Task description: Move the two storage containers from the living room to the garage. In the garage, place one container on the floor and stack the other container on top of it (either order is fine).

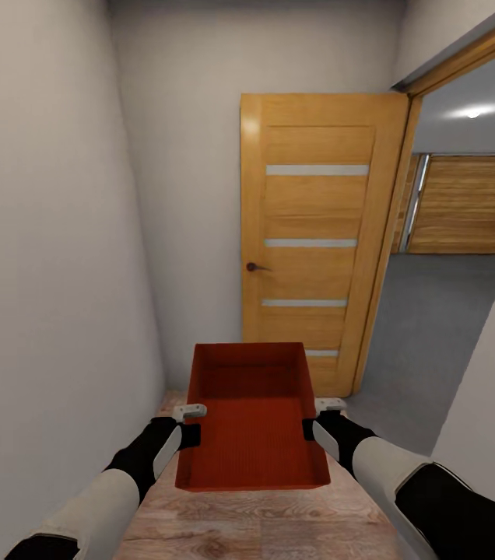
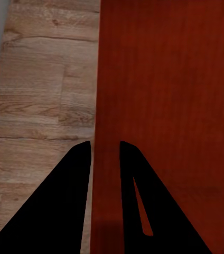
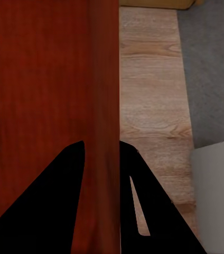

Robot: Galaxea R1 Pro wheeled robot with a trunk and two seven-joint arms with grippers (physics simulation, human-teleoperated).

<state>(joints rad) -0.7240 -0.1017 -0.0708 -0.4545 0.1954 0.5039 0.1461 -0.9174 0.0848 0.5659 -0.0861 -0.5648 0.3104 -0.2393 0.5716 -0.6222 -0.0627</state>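
Carrying its load down a narrow hallway, the robot faced pale walls (image 1: 53,233) close on its left and ahead, with an open wooden door (image 1: 317,233) swung back against the far end and a doorway on the right giving onto a grey concrete floor (image 1: 426,327), likely the garage. Under the arms lay light wood plank flooring (image 1: 263,529).

One red-orange storage container (image 1: 251,424) hung level between both arms, above the planks and well short of the concrete. The left gripper (image 1: 191,420) pinched the bin's left wall; in the left wrist view its two fingers (image 2: 70,201) straddled that wall (image 2: 105,159), one outside and one inside. The right gripper (image 1: 321,416) clasped the right wall the same way, its fingers (image 3: 54,201) either side of the rim (image 3: 102,159).

The turn through the doorway looked like the risk. Swinging right in so tight a space could knock the bin's far corner against the door or its frame (image 1: 391,233), and such a bump might twist the thin walls out of either pinch. If one arm led the other during the turn, the bin could tilt and slip free before reaching the concrete.
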